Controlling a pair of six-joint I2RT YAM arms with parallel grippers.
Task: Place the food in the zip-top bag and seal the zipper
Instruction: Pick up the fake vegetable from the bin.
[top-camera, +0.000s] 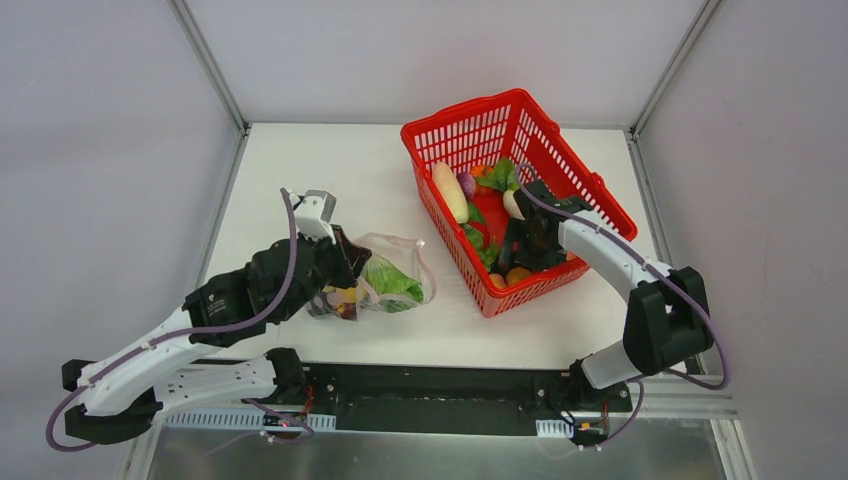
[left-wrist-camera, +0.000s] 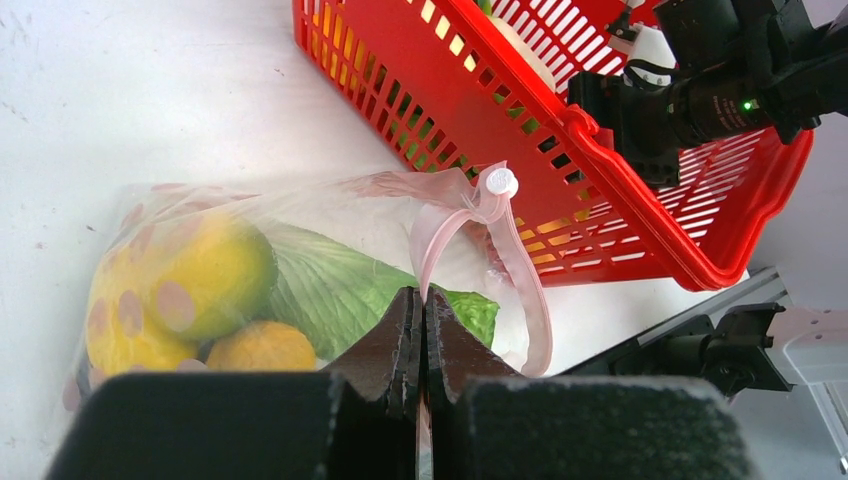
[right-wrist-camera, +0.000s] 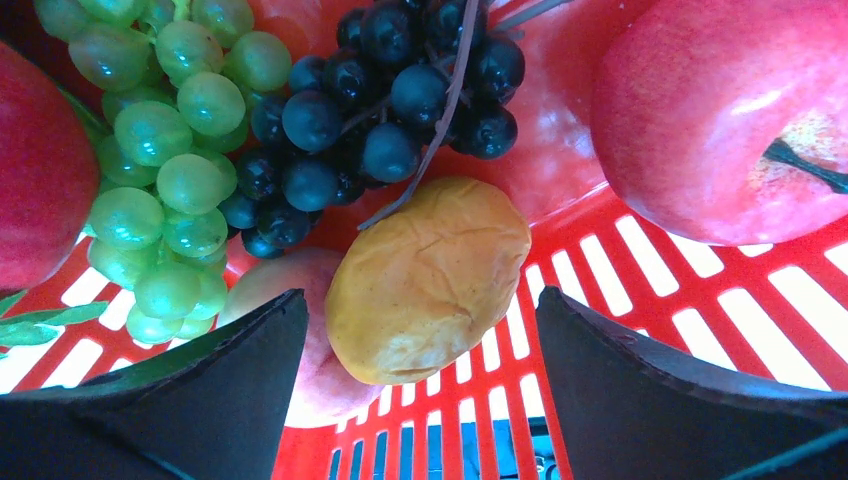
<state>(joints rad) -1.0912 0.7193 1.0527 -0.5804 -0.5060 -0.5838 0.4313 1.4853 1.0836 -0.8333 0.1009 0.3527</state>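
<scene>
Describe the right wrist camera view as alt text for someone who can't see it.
The right tool, open, hangs over a wrinkled yellow-orange fruit, seen between its two dark fingers on the slotted floor of the red basket. Behind it lie dark grapes, green grapes and a red apple.

Red mesh basket (top-camera: 470, 135) on white table (top-camera: 300, 170)

Robot lab test cell — white table (top-camera: 330, 170), plain grey walls (top-camera: 100, 150), aluminium framing (top-camera: 213, 70).
</scene>
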